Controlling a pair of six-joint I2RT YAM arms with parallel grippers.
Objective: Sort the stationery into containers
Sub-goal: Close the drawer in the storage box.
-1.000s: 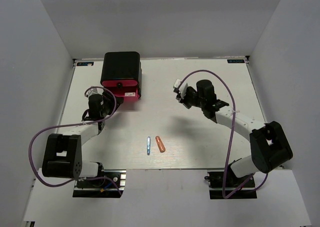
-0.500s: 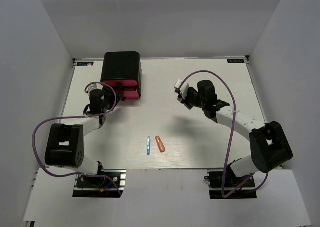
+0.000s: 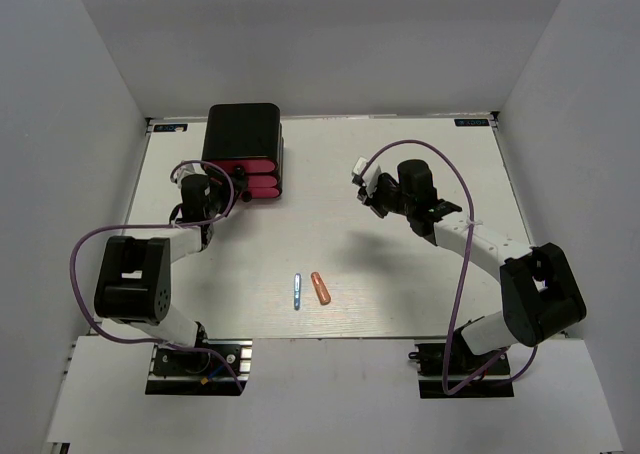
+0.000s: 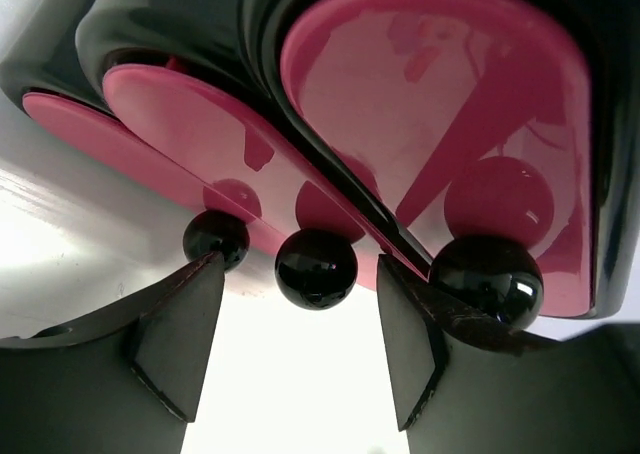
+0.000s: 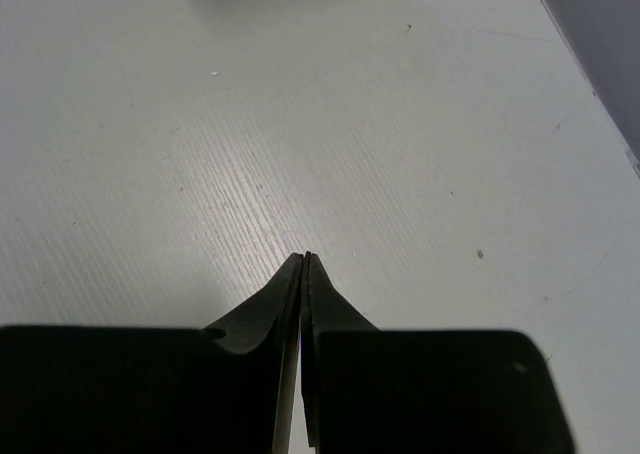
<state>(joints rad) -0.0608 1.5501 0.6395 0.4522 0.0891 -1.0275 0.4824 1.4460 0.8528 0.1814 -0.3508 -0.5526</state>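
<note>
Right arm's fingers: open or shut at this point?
Shut. In the right wrist view the right gripper's fingers meet at their tips, with nothing held between them.

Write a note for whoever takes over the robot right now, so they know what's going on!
Left gripper: open, jaws either side of the middle knob of the pink drawers, not gripping.
Right gripper: shut, empty, above the bare table.
Things: blue pen and orange marker lie side by side near the table's front edge. The drawers look pushed into the black box.
Done: no other stationery in view; perhaps already in the drawers.
To do: sort the pen and marker.
</note>
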